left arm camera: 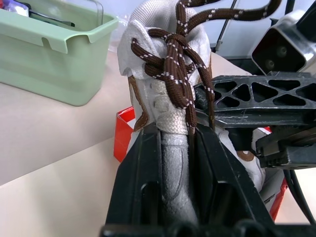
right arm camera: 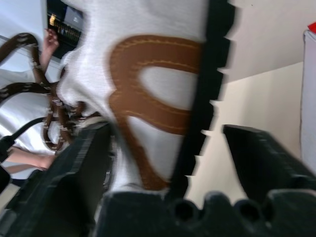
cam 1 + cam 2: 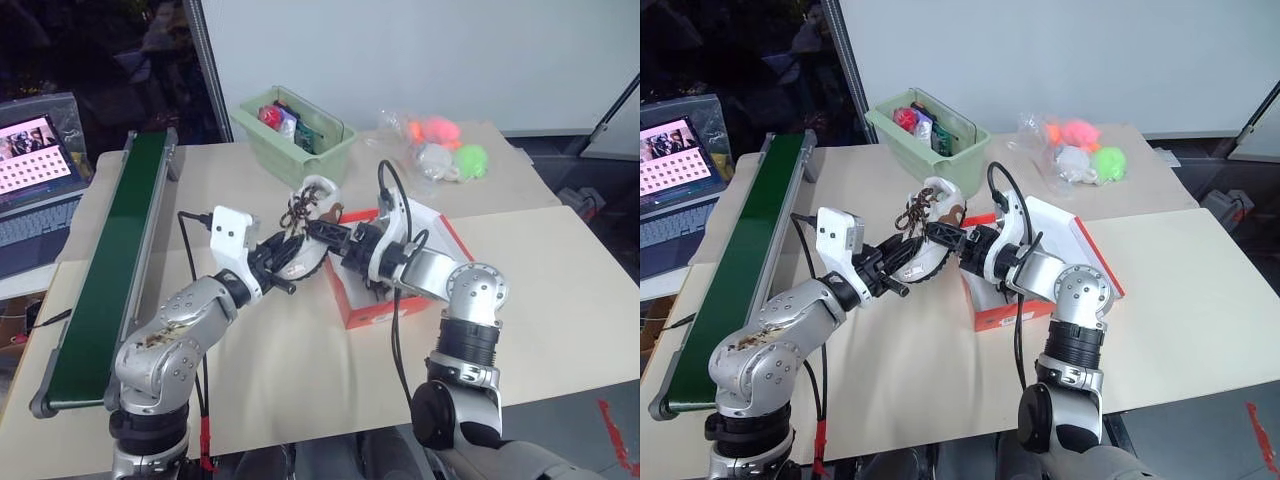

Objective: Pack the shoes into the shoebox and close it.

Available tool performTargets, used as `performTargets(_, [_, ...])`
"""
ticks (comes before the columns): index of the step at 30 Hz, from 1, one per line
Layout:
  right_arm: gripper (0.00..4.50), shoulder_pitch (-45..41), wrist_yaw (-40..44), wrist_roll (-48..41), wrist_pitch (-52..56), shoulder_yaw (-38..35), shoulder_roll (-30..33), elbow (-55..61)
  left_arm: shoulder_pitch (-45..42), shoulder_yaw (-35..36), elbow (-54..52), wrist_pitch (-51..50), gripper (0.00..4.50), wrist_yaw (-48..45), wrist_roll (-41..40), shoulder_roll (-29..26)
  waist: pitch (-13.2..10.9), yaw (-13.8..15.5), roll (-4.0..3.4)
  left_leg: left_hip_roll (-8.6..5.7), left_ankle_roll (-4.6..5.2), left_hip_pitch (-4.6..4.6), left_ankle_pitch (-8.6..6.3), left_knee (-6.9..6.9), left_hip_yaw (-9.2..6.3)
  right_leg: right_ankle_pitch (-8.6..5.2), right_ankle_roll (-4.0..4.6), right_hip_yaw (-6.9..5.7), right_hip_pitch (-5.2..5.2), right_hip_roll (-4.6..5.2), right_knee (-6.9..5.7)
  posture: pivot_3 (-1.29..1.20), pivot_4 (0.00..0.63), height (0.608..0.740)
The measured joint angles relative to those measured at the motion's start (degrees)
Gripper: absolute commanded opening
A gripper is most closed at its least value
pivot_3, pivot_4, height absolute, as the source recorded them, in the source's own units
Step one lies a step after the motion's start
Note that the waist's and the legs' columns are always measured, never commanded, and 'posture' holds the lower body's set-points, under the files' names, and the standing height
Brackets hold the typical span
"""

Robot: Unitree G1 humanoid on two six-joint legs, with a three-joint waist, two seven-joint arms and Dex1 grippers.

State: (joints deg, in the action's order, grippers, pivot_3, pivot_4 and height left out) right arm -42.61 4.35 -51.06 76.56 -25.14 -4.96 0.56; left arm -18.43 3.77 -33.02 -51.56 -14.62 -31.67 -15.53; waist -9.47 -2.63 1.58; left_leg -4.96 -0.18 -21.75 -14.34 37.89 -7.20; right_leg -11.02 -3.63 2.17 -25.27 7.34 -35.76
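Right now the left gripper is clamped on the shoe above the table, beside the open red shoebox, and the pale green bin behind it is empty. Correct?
Not quite: the pale green bin is not empty. The left eye view shows colourful items inside it. The rest holds: the left gripper is clamped on the shoe above the table, beside the open red shoebox.

Even bright light, soft shadows, motion blur in right wrist view

Silver jointed arms, black cables, white wrist brackets, black jaws
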Motion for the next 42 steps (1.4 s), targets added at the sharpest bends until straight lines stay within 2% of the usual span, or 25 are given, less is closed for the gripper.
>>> performTargets(1, [2.40,0.0,-0.4,-0.3,0.0,0.0,0.0,0.0,0.0,-0.1,0.2,0.0,0.87,0.0,0.0,0.0,0.0,0.0,0.00,0.00,0.00,0.00,0.00,0.00,0.00,0.00,0.00,0.00,0.00,0.00,0.00,0.00,0.150,0.740])
performTargets(3, [1.52,-0.1,-1.4,-1.2,-0.1,0.0,0.0,0.0,0.0,-0.2,0.2,0.4,0.87,0.0,0.1,-0.5,0.0,0.0,0.00,0.00,0.00,0.01,0.00,0.00,0.00,0.00,0.00,0.02,0.00,0.00,0.01,0.00,0.150,0.740])
performTargets(4, [1.22,-0.2,-1.8,-1.3,-0.3,0.0,0.0,-0.1,0.0,-0.3,0.2,0.4,0.87,0.0,0.1,-0.8,0.0,0.0,0.00,0.00,0.00,0.02,0.00,0.00,0.00,0.00,0.00,0.02,0.00,0.00,0.01,0.00,0.150,0.740])
performTargets(6, [0.69,-0.5,-2.3,-1.6,-1.1,-0.3,0.0,-0.3,0.0,-0.4,0.2,0.6,0.87,0.0,0.3,-1.2,0.0,0.0,0.00,0.00,0.00,0.02,0.00,0.00,0.01,0.00,0.00,0.02,0.00,0.00,0.02,0.00,0.150,0.740])
performTargets(8, [0.40,-1.1,-3.1,-2.2,-1.4,-0.6,0.0,-1.0,0.0,-0.8,0.2,1.4,0.87,-0.1,0.9,-1.7,0.0,0.0,0.00,0.00,0.00,0.03,0.00,0.00,0.02,0.00,0.00,0.03,0.00,0.00,0.00,0.00,0.150,0.740])
performTargets(15, [0.39,-1.2,-7.7,-7.2,-1.7,-2.1,-0.1,-1.2,0.2,-3.0,0.2,4.4,0.87,-0.7,3.0,-3.4,0.0,0.0,0.00,0.00,0.01,0.01,0.00,0.00,0.01,0.00,0.00,0.04,-0.01,0.00,0.01,0.00,0.150,0.740])
performTargets(17, [0.39,-1.2,-8.8,-8.6,-2.5,-2.3,-0.1,-1.2,0.4,-3.1,0.2,5.7,1.40,-0.7,3.4,-3.3,0.0,0.0,0.00,0.00,0.01,0.01,0.00,0.00,0.02,0.00,0.00,0.05,-0.01,0.00,0.02,0.00,0.150,0.740])
performTargets(18, [0.39,-1.2,-9.3,-8.9,-3.2,-2.3,-0.1,-1.2,0.5,-3.1,0.1,6.4,1.53,-1.0,3.4,-3.3,0.0,0.0,-0.01,0.00,0.01,0.02,0.00,0.00,0.02,0.00,0.00,0.05,0.00,0.00,0.02,0.00,0.150,0.740])
performTargets(21, [0.39,-1.2,-10.7,-9.3,-5.1,-2.4,0.0,-1.2,0.9,-4.1,-0.1,7.7,2.47,-2.1,4.4,-5.0,0.0,0.0,-0.01,0.00,0.01,0.02,0.00,0.00,0.05,0.00,0.00,0.05,-0.01,0.00,0.00,0.00,0.150,0.740])
performTargets(26, [0.39,-1.3,-11.0,-7.0,-9.4,0.1,2.0,-1.0,1.9,-3.5,-0.4,8.9,2.47,-4.2,4.5,-7.2,0.0,-0.1,-0.02,0.00,0.01,0.02,0.00,0.00,0.08,0.00,0.00,0.07,-0.03,-0.01,0.01,0.00,0.150,0.740])
performTargets(29, [0.39,-2.9,-8.8,-2.9,-10.8,3.9,8.4,-1.4,3.5,-2.2,-0.4,9.3,2.47,-6.8,4.0,-9.9,0.0,0.0,-0.03,-0.02,0.01,-0.02,0.00,0.00,0.25,0.00,0.00,0.06,-0.04,0.00,0.01,0.00,0.150,0.740])
performTargets(31, [0.39,-6.5,-4.8,0.0,-10.5,6.8,16.9,-3.0,5.5,-0.5,-0.2,10.6,2.47,-9.8,4.1,-13.8,-0.1,0.0,-0.10,-0.01,0.03,-0.01,-0.01,0.00,0.45,-0.01,-0.01,0.05,-0.04,0.00,0.08,0.00,0.150,0.740])
performTargets(33, [0.39,-10.5,0.0,0.9,-7.5,9.3,24.8,-4.8,6.9,-0.2,0.9,12.5,2.47,-12.2,5.1,-16.4,-0.1,0.1,-0.14,0.02,0.06,-0.02,-0.03,-0.01,0.52,-0.01,-0.01,0.03,0.01,-0.01,0.35,0.00,0.150,0.740])
performTargets(36, [0.39,-15.4,6.5,1.8,-1.5,14.5,32.4,-8.1,7.3,-0.8,2.7,14.8,2.47,-14.5,6.0,-17.1,-0.1,0.0,-0.14,0.11,0.13,0.00,-0.06,-0.01,0.67,0.01,0.03,0.05,0.09,-0.05,0.50,0.00,0.150,0.740])
performTargets(38, [0.39,-18.9,11.6,2.8,3.1,19.2,36.8,-11.2,7.3,-1.9,3.7,16.6,2.47,-15.8,6.9,-17.1,-0.1,0.0,-0.14,0.21,0.16,0.00,-0.08,-0.01,0.81,0.03,0.06,0.06,0.12,-0.07,0.57,0.00,0.150,0.740])
performTargets(42, [0.39,-22.8,18.0,5.1,7.7,26.7,39.0,-16.0,7.2,-4.4,5.1,18.3,2.47,-16.4,8.3,-15.6,-0.1,0.1,-0.13,0.43,0.20,-0.02,-0.11,0.00,0.92,0.09,0.12,0.06,0.14,-0.25,0.65,0.00,0.150,0.740])
